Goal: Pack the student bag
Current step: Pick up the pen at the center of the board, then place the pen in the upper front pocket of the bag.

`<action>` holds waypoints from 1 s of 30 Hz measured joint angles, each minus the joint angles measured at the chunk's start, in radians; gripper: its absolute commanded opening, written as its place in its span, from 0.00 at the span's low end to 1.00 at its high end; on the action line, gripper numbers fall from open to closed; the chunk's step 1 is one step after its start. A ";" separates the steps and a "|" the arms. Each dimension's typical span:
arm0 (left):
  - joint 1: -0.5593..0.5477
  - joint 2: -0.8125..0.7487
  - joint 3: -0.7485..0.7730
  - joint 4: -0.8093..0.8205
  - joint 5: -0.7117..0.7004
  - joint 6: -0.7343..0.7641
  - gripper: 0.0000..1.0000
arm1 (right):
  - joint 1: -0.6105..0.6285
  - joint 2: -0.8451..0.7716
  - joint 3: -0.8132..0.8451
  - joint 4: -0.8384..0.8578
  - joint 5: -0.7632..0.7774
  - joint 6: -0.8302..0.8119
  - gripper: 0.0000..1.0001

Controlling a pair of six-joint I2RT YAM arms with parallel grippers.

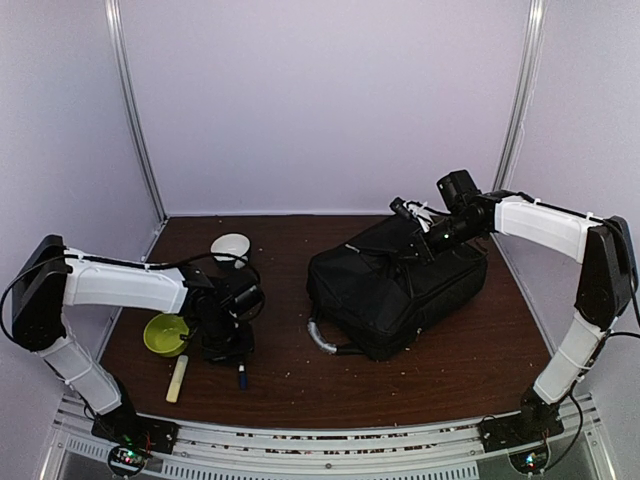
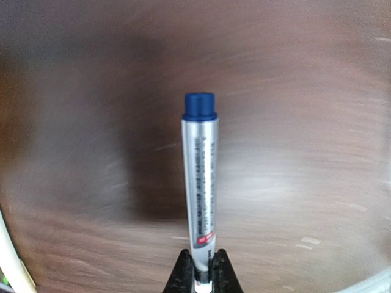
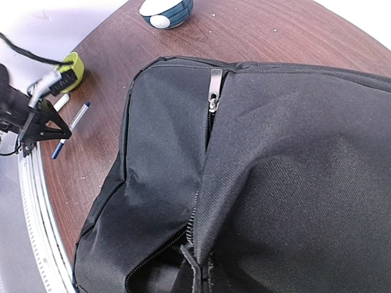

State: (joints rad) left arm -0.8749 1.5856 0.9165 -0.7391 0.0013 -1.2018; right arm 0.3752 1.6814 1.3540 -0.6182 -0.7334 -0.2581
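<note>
Brown table (image 1: 300,385); student bag (image 1: 400,285) partly unzipped

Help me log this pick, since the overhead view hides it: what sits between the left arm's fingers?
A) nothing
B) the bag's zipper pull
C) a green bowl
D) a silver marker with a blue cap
D: the left wrist view shows the left fingers pressed against both sides of the silver marker around its middle.

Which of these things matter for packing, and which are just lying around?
In the job: bag, gripped by the right gripper; pen, in the left gripper.
Lying about: green bowl, small bowl, pale stick.
</note>
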 measured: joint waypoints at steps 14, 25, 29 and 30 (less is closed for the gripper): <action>-0.048 0.232 0.698 0.079 0.276 0.576 0.00 | -0.001 0.000 -0.004 0.003 -0.005 0.005 0.00; -0.042 0.557 0.978 0.055 0.686 0.646 0.00 | -0.001 -0.009 -0.004 0.000 -0.006 0.018 0.00; -0.023 0.595 0.984 0.091 0.761 0.585 0.00 | 0.001 -0.010 -0.004 -0.002 -0.007 0.017 0.00; -0.015 0.607 0.989 0.101 0.774 0.563 0.00 | 0.001 -0.010 -0.004 -0.003 -0.008 0.016 0.00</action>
State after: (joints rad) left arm -0.8902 2.1925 1.9057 -0.6380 0.7757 -0.6388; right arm 0.3763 1.6718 1.3502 -0.6212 -0.7410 -0.2417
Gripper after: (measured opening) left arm 0.078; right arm 0.011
